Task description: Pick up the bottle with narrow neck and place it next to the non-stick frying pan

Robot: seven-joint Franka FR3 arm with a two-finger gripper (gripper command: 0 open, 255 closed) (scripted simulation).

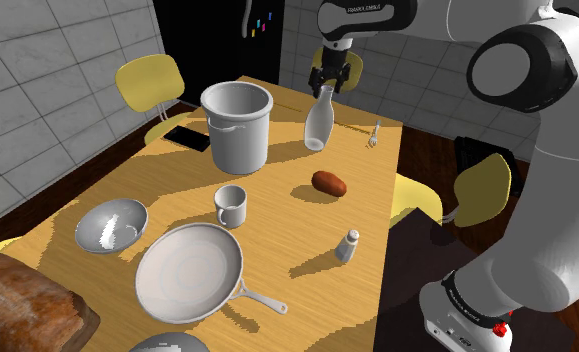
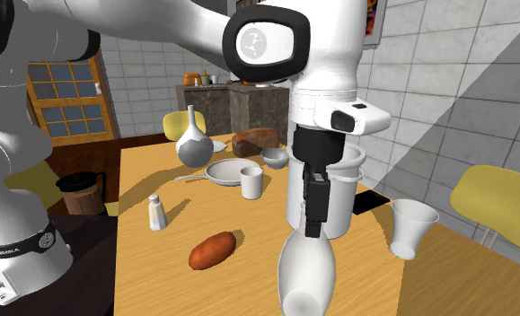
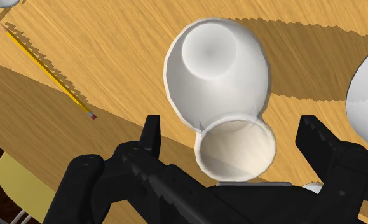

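Near far edge of wooden counter (image 1: pixel 287 230) in shoulder view: white narrow-necked bottle (image 1: pixel 319 125) (image 2: pixel 304 265) (image 3: pixel 214 70), upright, just beside tall grey-white pot (image 1: pixel 237 125). Black two-finger hand (image 1: pixel 329 80) (image 2: pixel 313 211) (image 3: pixel 232 127) at bottle top, released: fingers straddle neck, not touching. Pale round long-handled frying pan (image 1: pixel 189 272) (image 2: pixel 224 171) toward near edge, well apart from bottle.

Your white arm (image 1: pixel 567 190) is arching up from its stand at the shoulder view's lower right and stretching toward that view's upper left. Your gripper (image 1: pixel 333 76) is pointing steeply downward, wrist bent, and its 2 black jaws are standing apart, clasping nothing.
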